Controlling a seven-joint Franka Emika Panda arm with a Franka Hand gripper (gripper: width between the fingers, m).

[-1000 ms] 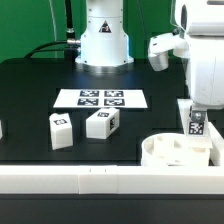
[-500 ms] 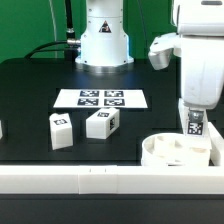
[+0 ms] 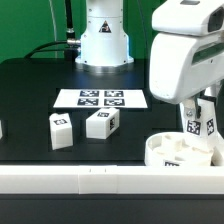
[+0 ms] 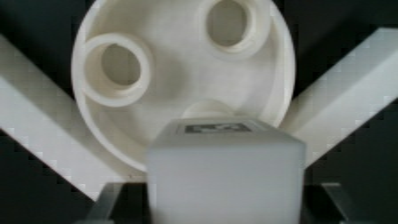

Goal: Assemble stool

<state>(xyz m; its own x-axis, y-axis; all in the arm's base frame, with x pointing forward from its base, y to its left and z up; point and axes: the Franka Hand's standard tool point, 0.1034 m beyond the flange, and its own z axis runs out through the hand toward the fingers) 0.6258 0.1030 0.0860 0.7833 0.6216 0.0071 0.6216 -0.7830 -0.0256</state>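
The round white seat (image 3: 172,152) lies at the exterior view's right, just behind the front rail, and its two round holes show in the wrist view (image 4: 178,70). My gripper (image 3: 197,122) is shut on one chunky white leg (image 3: 193,126), held upright over the seat's right side. The wrist view shows that leg (image 4: 222,160) as a wide block between my two dark fingers (image 4: 121,200), its lower end at the seat's rim. Two more tagged legs (image 3: 60,131) (image 3: 102,123) lie loose on the black table.
The marker board (image 3: 100,98) lies flat behind the loose legs. A long white rail (image 3: 90,180) runs along the front edge, and two rails (image 4: 45,110) (image 4: 347,95) flank the seat. The robot's white base (image 3: 104,40) stands at the back.
My hand has turned above the seat and now bulks larger at the exterior view's right. The held leg has turned with it, showing a second tagged face. The loose legs have not moved.
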